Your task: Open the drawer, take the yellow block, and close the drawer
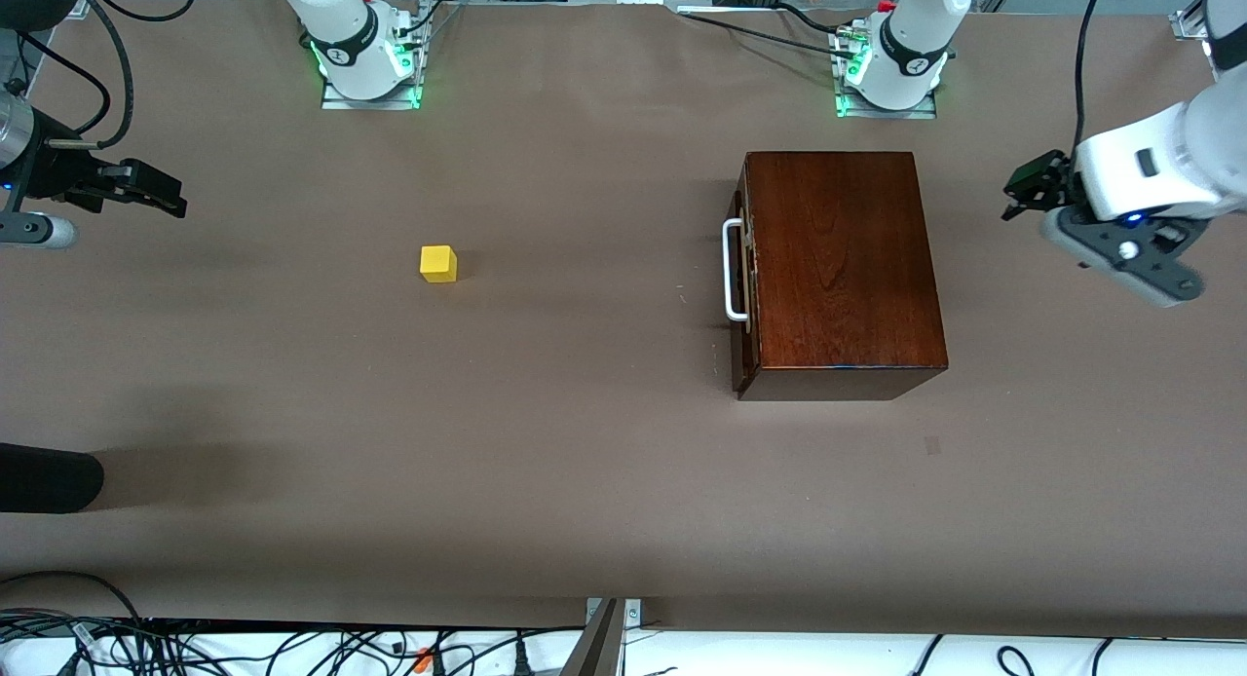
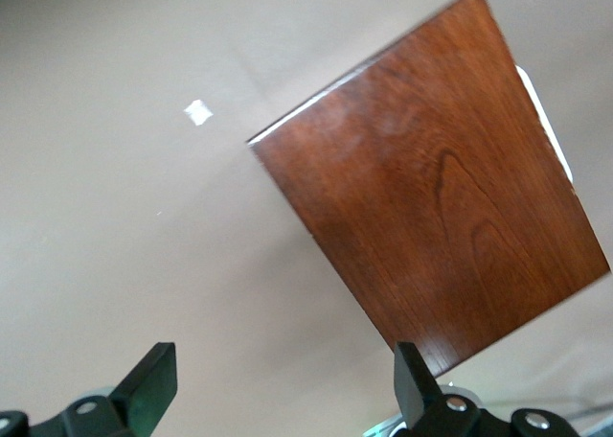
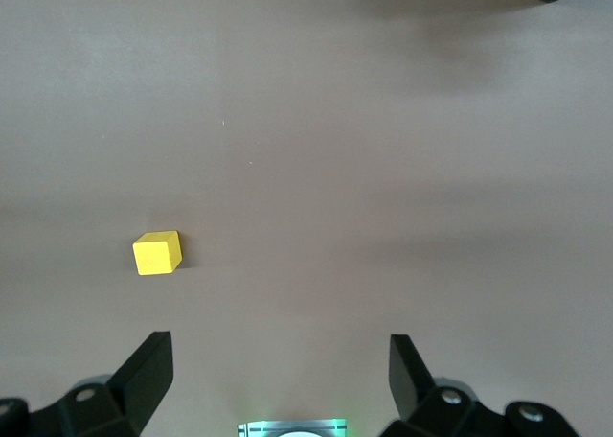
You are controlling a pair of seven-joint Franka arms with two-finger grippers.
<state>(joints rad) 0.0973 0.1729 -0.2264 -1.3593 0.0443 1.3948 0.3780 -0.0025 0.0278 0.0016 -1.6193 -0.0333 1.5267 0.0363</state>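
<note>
Front view: we see the drawer (image 1: 745,267) shut and the yellow block (image 1: 437,263) out on the table.
We've got both left gripper (image 1: 1018,191) and right gripper (image 1: 161,197) hanging wide open and empty at their table ends; task looks finished.

block (image 1: 438,263) lies on table (image 1: 585,462), apparently apart from closed drawer (image 1: 744,272).
</note>
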